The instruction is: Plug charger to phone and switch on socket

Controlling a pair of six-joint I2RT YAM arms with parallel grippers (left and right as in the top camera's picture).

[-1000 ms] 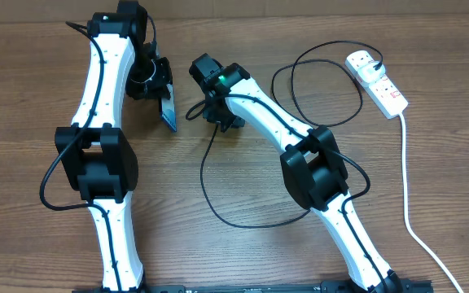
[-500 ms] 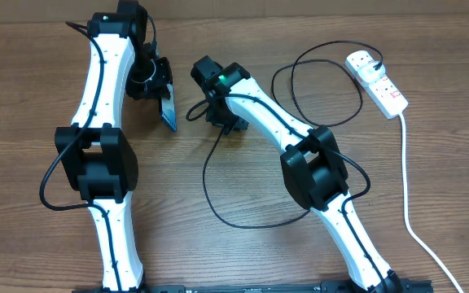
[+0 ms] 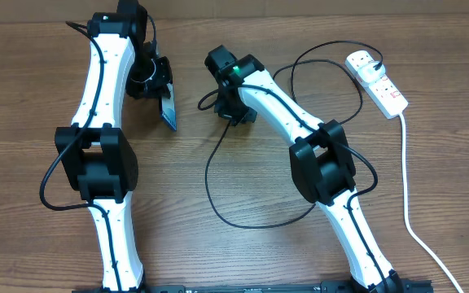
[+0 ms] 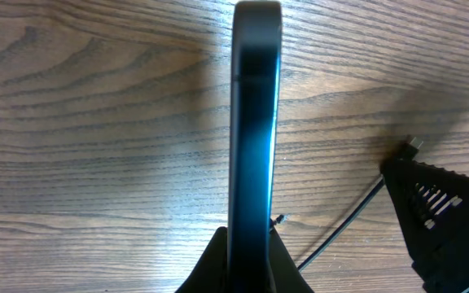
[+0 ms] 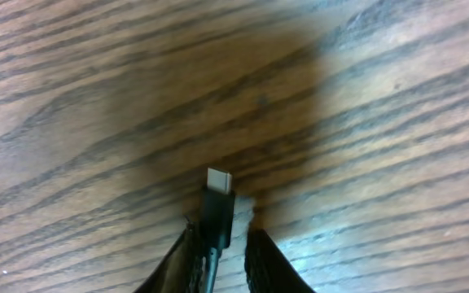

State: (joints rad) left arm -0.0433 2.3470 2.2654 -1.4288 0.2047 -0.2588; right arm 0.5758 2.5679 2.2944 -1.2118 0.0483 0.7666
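Observation:
My left gripper [image 3: 159, 88] is shut on the phone [image 3: 169, 112] and holds it on edge above the table. In the left wrist view the phone [image 4: 255, 122] shows edge-on between the fingers [image 4: 251, 264]. My right gripper [image 3: 210, 103] is to the right of the phone, apart from it, closing on the charger's connector end [image 5: 218, 183], whose tip sticks out past the fingers [image 5: 218, 256]. The black charger cable [image 3: 210, 191] loops over the table and runs to the far end of the white socket [image 3: 385, 88] at the back right.
The socket's thick white cord [image 3: 405, 187] runs down the right side toward the front edge. The right gripper also shows at the right edge of the left wrist view [image 4: 446, 216]. Both arms' bodies stretch from the front edge across the wooden table [image 3: 23, 106].
My right gripper has moved to the right and a little back, away from the phone, taking the connector end and the near cable loop with it. The left arm and phone have not moved.

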